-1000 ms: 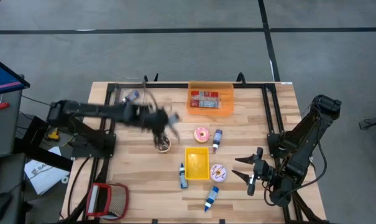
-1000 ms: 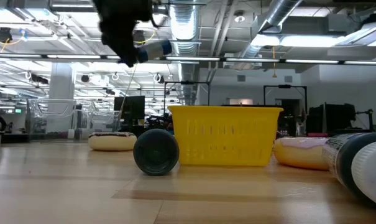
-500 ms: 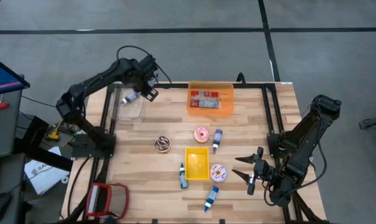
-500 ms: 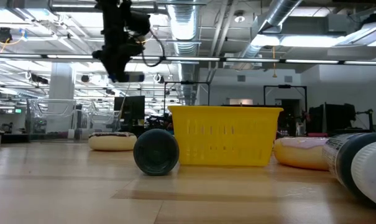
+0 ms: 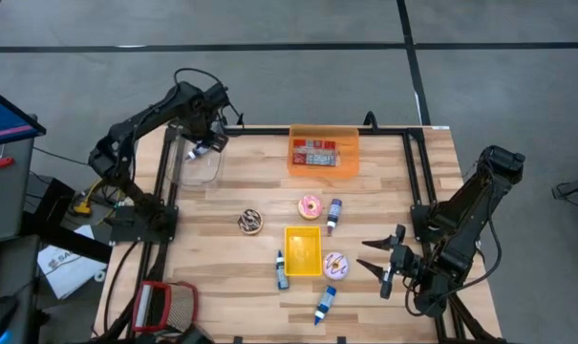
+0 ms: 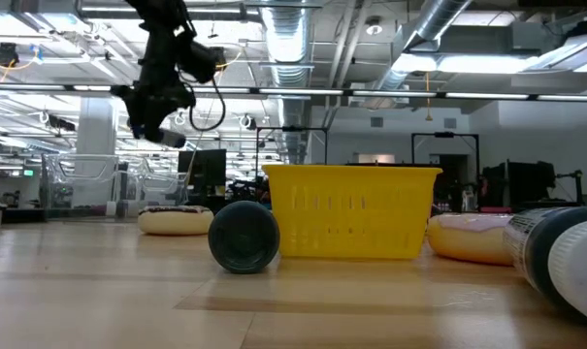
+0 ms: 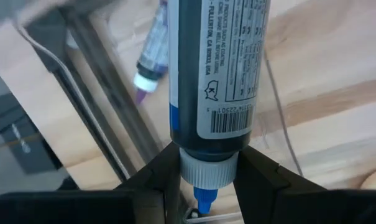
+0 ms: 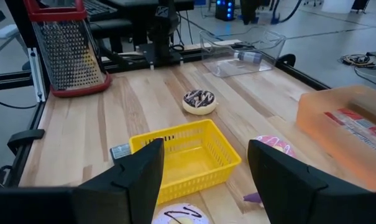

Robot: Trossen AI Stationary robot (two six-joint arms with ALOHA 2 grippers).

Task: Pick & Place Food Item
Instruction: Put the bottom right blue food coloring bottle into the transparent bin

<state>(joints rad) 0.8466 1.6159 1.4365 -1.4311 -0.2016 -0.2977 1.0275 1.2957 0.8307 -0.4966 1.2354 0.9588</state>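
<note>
Wooden table [image 5: 222,210], upper left: left gripper [image 7: 206,180] pinches a dark labelled icing tube [image 7: 217,68] by its white cap, over clear plastic container [image 5: 195,164]. Right gripper [image 5: 376,260] spread, lower right.

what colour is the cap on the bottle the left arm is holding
White, with a blue nozzle tip, on the dark labelled bottle; the left wrist view shows it best.
</note>
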